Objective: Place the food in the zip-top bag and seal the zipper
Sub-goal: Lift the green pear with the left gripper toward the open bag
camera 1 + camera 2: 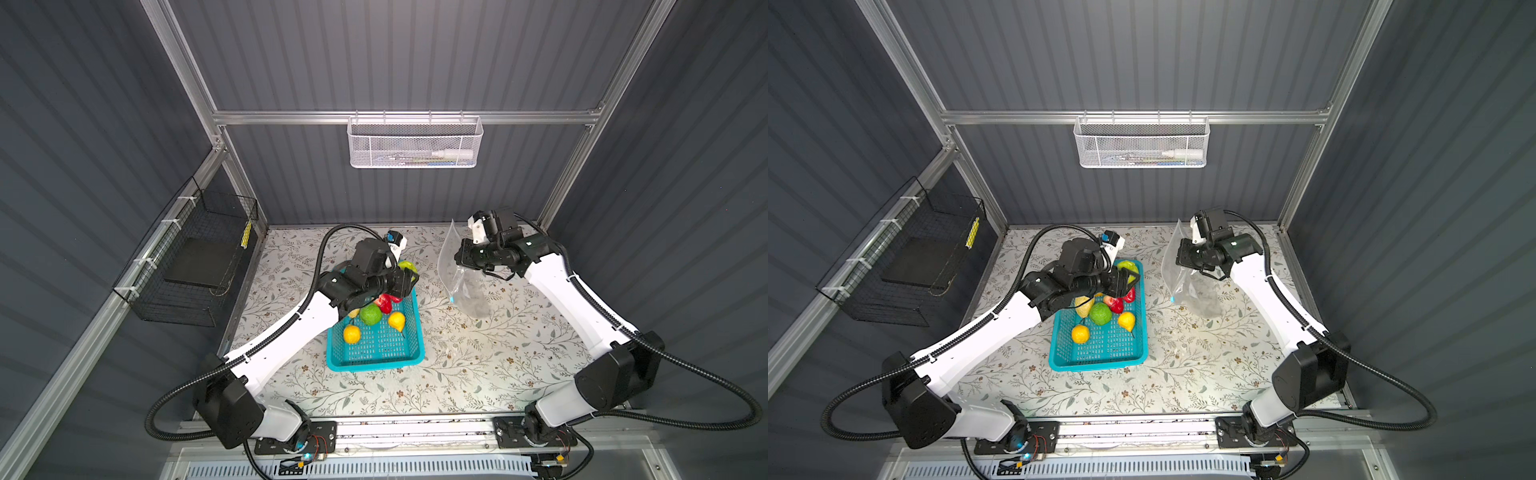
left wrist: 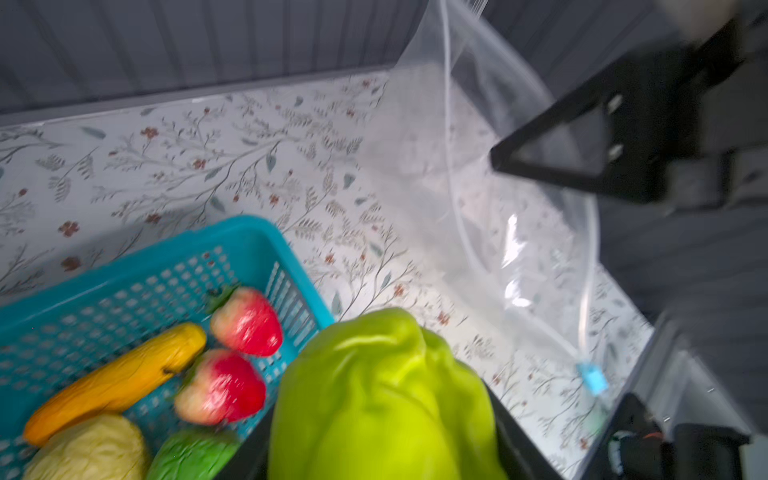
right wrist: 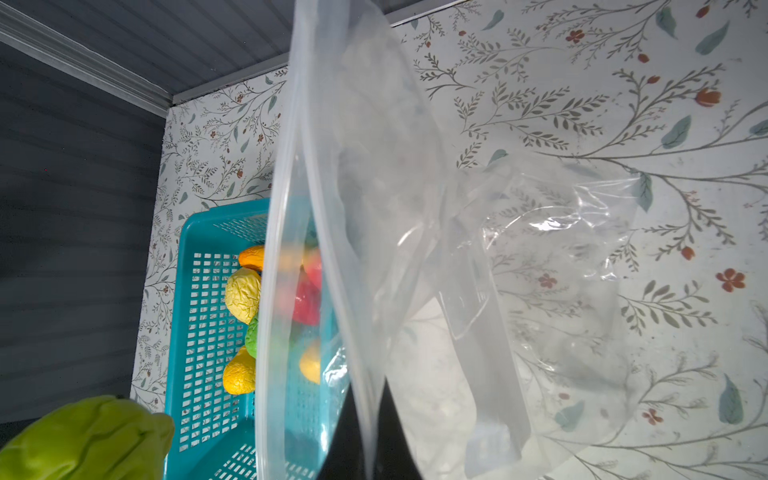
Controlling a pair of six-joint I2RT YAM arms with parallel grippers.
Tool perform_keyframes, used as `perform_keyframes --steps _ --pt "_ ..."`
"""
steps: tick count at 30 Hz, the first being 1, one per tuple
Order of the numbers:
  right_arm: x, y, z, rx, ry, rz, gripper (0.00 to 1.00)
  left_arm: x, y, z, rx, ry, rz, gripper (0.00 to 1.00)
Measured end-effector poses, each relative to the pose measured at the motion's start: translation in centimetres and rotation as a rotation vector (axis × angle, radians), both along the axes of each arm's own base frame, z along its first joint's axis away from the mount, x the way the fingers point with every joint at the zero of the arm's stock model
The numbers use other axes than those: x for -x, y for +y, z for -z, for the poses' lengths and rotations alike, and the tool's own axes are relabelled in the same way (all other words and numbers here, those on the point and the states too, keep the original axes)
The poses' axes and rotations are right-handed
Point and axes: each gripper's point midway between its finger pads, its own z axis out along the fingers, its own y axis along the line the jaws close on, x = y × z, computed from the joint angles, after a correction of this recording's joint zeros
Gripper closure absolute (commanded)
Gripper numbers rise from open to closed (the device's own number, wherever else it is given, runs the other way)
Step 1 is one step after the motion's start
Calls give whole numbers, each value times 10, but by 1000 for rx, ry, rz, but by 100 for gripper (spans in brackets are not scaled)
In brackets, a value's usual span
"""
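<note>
Loading step: left end effector clamped on pear just above basket, right end effector pinching empty-looking bag rim, mouth held open; next, carry pear across and release inside the mouth.

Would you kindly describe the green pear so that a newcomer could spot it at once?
Find the teal basket on the floral table. Over its far end the left gripper holds the green pear: lumpy, yellow-green, the only fruit in a gripper.
</note>
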Motion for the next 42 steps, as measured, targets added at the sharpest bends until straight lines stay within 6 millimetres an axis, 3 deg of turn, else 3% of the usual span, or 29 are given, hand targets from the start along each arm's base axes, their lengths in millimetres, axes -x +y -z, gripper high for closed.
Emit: perform_keyframes --steps 8,12,20,29,37,42 --pt "-1 8 -6 -81 20 28 100 -17 -32 -78 378 -95 1 61" --pt "-3 16 -12 -149 26 34 100 -25 -47 -93 507 -97 20 62" --pt "-2 30 -3 -275 73 49 100 -39 -67 -92 653 -41 33 63" --pt "1 31 -28 -386 33 57 100 -37 -73 -90 703 -13 49 64" --pt "1 25 -41 -423 5 71 100 -36 -75 -66 645 25 34 65" --pt "4 22 -47 -421 -15 65 100 -38 -72 -37 514 42 9 65"
